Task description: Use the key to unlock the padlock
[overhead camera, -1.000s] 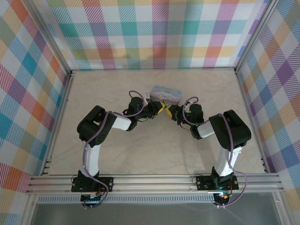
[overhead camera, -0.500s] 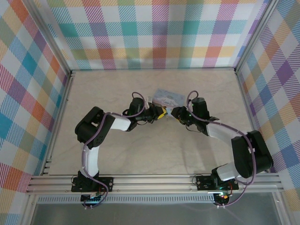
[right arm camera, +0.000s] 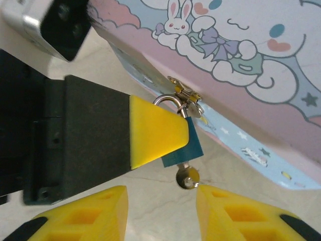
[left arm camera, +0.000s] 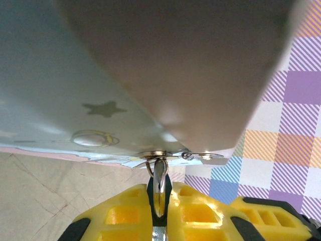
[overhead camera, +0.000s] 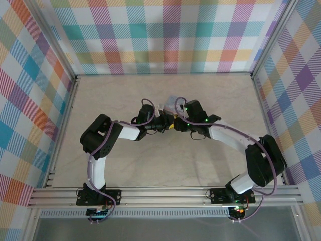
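- Beige marbled table (overhead camera: 110, 95) ringed by plaid walls (overhead camera: 150, 35)
- Hanging from the hasp of the tin (right arm camera: 241, 50), the padlock (right arm camera: 193, 149) is clenched by the left gripper (left arm camera: 159, 206)
- Under the padlock juts the key (right arm camera: 186, 176); the right gripper (right arm camera: 160, 211) is spread just below

tiny bluish padlock (right arm camera: 183, 145) between left gripper's (left arm camera: 159, 203) jaws, pale blue rectangular tin (right arm camera: 241, 75) right behind; small metal key (right arm camera: 186, 176) just ahead of right gripper's (right arm camera: 160, 207) jaws

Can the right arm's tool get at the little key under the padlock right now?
Probably yes: the right tool is open, and the key hangs clear below the padlock, just ahead; the left tool grips higher up.
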`<state>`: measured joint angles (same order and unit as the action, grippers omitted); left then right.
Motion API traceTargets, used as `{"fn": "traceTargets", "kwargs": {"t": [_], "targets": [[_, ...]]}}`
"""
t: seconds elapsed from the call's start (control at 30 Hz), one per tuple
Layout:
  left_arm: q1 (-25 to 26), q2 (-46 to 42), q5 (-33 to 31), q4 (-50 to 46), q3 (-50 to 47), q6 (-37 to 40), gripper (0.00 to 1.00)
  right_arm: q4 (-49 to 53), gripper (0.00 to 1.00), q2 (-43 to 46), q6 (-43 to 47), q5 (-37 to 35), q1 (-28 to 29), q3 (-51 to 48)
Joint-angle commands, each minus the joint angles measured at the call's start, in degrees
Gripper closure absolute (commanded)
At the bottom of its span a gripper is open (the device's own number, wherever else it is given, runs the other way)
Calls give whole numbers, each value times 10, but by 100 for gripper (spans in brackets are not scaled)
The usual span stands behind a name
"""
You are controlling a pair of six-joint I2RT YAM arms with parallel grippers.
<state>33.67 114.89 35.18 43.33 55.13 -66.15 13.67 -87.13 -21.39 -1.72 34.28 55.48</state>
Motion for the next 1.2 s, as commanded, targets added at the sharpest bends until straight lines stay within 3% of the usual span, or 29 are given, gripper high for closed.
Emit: {"fn": "traceTargets", "kwargs": {"t": [0.0, 0.2, 0.57, 0.63, 0.77, 0.8, 0.87, 1.0, 1.17], "targets": [[3, -19, 18, 0, 13, 4, 94, 40, 57, -21, 64, -60, 9, 18], [3, -22, 21, -3, 15, 5, 94, 38, 56, -48, 93, -67, 24, 35], [3, -22, 29, 2, 17, 1, 94, 61, 63, -90, 129, -101, 42, 79], [3, -22, 29, 3, 17, 0, 94, 64, 68, -95, 135, -105, 44, 86], [3, -22, 29, 2, 16, 3, 94, 76, 100, -106, 145, -108, 46, 97], [3, -22, 28, -2, 15, 5, 94, 75, 100, -106, 146, -103, 46, 96], [3, -22, 27, -9, 13, 8, 91, 74, 100, -106, 146, -98, 46, 91], [3, -28, 14, -40, -2, 24, 74, 52, 100, -105, 138, -79, 46, 64], [-5, -43, 1, -50, -40, 33, 67, 11, 100, -107, 132, -38, 46, 24]]}}
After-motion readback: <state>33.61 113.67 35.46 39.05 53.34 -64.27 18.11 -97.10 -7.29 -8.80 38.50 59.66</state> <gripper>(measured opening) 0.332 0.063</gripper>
